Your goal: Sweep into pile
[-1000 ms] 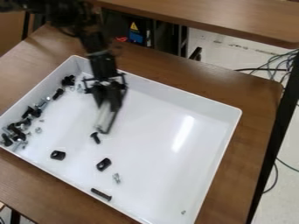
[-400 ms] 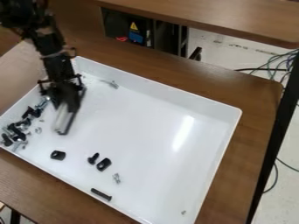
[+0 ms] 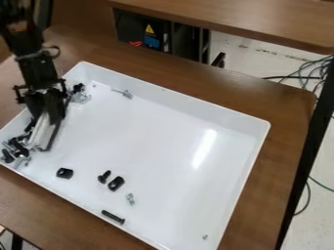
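- Step in hand is, I judge, the gathering of black and silver bolts [image 3: 18, 149] into a pile at the left side of the white rectangular tray [image 3: 166, 134].
- Next move probably calls for sweeping the long black screw [image 3: 113, 217], which lies apart at lower centre of the frame, toward this pile.
- Black hand [image 3: 40, 146] points downward, slightly tilted, at left, near the bolts; whether it is spread or pressed together, I cannot tell.

your gripper [image 3: 41, 146] moved from mid-tray to the bolt cluster [image 3: 18, 147] at the view's left. your loose black screw [image 3: 104, 177] shifted nearer the camera, landing just beside a black bracket [image 3: 116, 183].
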Motion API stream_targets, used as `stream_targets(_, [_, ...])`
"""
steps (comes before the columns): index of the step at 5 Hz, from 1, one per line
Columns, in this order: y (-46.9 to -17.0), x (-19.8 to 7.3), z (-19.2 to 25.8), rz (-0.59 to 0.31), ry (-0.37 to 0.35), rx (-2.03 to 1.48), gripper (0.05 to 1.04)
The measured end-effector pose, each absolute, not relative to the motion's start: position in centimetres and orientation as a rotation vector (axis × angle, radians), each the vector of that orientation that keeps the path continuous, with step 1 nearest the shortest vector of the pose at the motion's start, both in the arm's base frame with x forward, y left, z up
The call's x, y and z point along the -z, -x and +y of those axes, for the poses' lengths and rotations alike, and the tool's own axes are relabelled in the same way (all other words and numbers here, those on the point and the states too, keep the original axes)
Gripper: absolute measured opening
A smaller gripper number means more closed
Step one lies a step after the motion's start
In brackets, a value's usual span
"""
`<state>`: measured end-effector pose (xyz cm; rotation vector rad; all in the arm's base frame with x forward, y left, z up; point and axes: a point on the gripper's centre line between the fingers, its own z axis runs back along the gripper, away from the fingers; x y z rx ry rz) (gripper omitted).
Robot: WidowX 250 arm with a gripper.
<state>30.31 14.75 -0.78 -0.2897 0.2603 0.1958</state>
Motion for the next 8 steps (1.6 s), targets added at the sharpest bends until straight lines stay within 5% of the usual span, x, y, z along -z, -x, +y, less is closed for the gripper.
stream_targets(2, [-32.0,-2.4,5.7,0.202,0.206,0.019,0.355])
stream_targets(6, [-33.0,3.8,-6.4,0.337,0.054,0.323,0.399])
stream_targets(8, [-32.5,4.0,-6.2,0.263,0.111,0.321,0.977])
